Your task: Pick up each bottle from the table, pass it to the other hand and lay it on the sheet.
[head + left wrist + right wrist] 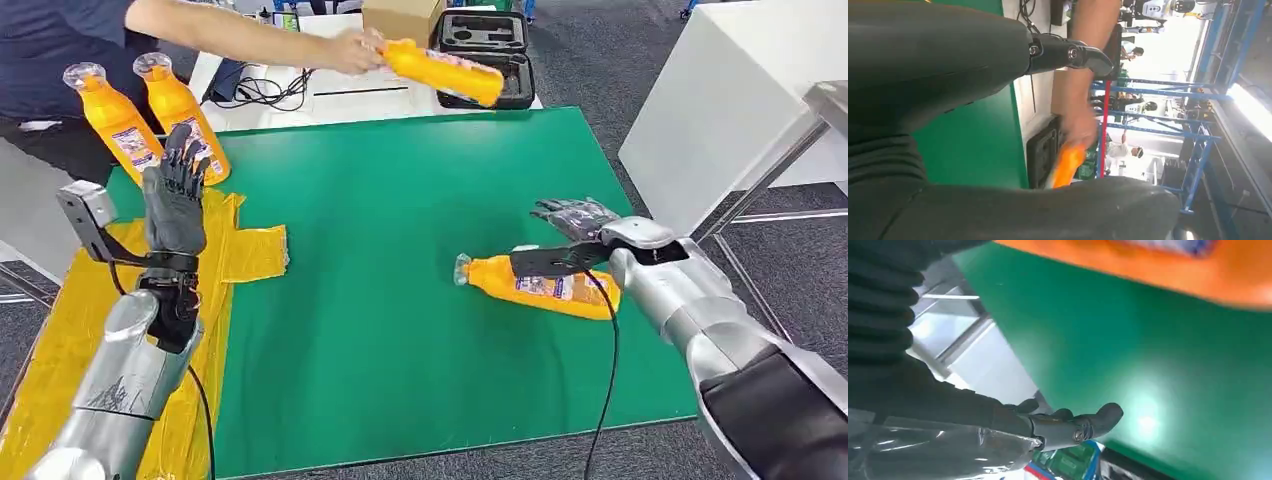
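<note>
Right hand (572,217): fingers spread, nothing held, hovering just beyond an orange bottle (540,287) that lay on its side on the green mat (400,250), cap pointing toward the left hand. Left hand (176,195): raised, fingers extended upward, empty, above the yellow sheet (240,250). Just beyond it, two orange bottles (150,115) stood upright at the sheet's far edge. Farther off, a person's hand (352,50) held another bottle (445,72) in the air, near a black case (485,45)

Head cam looks down over the green table (400,300) from up high; both wrist cams sit tight behind their hands, the right skimming that same table, the left looking out past its edge.
</note>
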Motion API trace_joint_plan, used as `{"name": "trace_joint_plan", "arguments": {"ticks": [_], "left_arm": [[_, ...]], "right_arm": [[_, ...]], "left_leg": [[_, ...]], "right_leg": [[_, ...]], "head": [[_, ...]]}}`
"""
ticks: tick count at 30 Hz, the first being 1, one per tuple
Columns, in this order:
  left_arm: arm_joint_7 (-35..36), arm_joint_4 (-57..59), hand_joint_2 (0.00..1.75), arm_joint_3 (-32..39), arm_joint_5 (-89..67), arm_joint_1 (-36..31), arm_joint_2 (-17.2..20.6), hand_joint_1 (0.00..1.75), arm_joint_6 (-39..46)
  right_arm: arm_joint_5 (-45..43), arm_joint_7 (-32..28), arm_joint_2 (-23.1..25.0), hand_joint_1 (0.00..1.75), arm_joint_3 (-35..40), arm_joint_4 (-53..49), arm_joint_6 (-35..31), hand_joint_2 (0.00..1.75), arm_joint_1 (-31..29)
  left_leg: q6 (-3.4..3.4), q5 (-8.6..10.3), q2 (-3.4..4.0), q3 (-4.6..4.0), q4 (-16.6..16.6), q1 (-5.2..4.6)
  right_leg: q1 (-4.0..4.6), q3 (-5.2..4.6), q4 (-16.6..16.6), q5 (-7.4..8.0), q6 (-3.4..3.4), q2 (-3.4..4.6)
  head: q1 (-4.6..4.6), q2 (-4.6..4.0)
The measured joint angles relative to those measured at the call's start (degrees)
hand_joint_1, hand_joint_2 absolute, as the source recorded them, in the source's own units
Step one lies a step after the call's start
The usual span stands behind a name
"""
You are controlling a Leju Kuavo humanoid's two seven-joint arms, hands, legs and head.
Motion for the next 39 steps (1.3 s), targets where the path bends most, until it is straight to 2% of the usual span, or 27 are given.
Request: {"name": "trace_joint_plan", "arguments": {"ticks": [7, 14, 27, 33, 39], "left_arm": [[-0.26, -0.02, 0.0, 0.66, -0.28, 1.51, 0.0, 0.0, -0.02], [-0.28, -0.04, 0.0, 1.14, -0.46, 2.01, 0.0, 0.0, -0.04], [-0.28, -0.07, 0.0, 1.22, -0.55, 2.11, 0.0, 0.0, -0.02], [0.13, -0.04, 0.0, 1.18, -0.7, 2.08, 0.0, 0.0, -0.02], [0.35, -0.07, 0.0, 1.07, -0.68, 1.88, -0.15, 0.0, -0.04]], "right_arm": [[-3.47, 0.0, -0.55, 0.0, -3.43, -4.44, 0.79, 1.75, 1.4], [-4.19, 0.42, -2.51, 0.0, -4.65, -8.94, 0.5, 1.75, 6.77], [-5.33, 1.95, -3.45, 0.0, -5.48, -12.57, 0.81, 1.75, 8.82], [-4.93, 7.26, -5.18, 0.0, -6.34, -19.83, 0.72, 1.75, 15.39], [-4.06, 8.92, -7.95, 0.0, -8.21, -24.95, 0.63, 1.75, 20.44]], "left_leg": [[0.0, 0.0, -0.01, 0.0, 0.0, 0.01], [0.01, -0.01, -0.02, -0.04, 0.0, -0.01], [0.0, 0.0, 0.0, -0.04, 0.0, 0.0], [0.0, -0.01, -0.04, -0.07, 0.0, 0.0], [0.0, -0.02, -0.02, -0.08, 0.0, -0.01]], "right_leg": [[0.0, -0.03, 0.0, -0.01, -0.01, -0.01], [-0.01, -0.04, -0.01, 0.0, 0.0, 0.0], [0.0, -0.06, -0.01, -0.01, -0.01, -0.01], [-0.01, -0.08, -0.02, -0.02, -0.01, -0.03], [-0.01, -0.11, -0.03, -0.01, -0.01, -0.01]], "head": [[0.0, 0.0], [0.0, 0.0], [0.0, 0.0], [0.02, 0.0], [0.0, 0.0]]}}
